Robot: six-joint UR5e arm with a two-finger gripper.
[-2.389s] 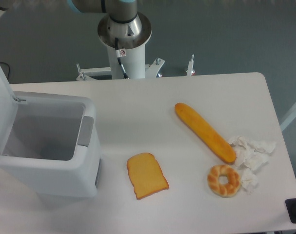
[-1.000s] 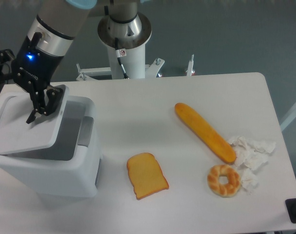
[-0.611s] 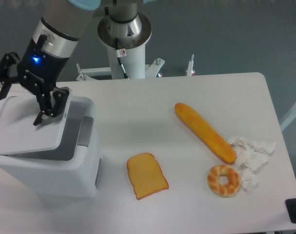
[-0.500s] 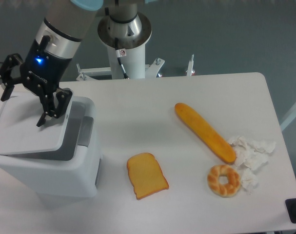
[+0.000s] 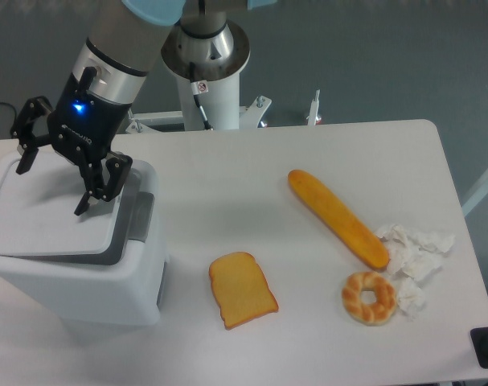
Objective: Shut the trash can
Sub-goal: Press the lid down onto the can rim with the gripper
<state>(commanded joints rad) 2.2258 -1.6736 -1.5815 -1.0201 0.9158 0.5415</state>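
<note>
A smooth white table [image 5: 252, 161] with rounded corners fills most of the frame, set against a dull grey-blue floor, with the arm's white pedestal rising at the top centre. The trash can [image 5: 75, 273] stands at the left edge of the frame: a boxy bin of matte white plastic with rounded corners, its flat white lid [image 5: 55, 221] lowered nearly level over the opening, a dark gap showing along the lid's right side. A grey push-latch tab [image 5: 141, 217] sits on the can's right rim. Above the lid hangs the black gripper [image 5: 52, 186], a blue light glowing on its wrist; its two fingers are spread wide apart with nothing between them, the right-hand fingertip [image 5: 83, 209] down at the lid's surface. To the right lie a long, smooth golden baguette [image 5: 338, 218], a square slice of toast [image 5: 242, 289], a braided ring-shaped pastry [image 5: 369, 297], and crumpled white paper [image 5: 416, 253] just beside the pastry.
</note>
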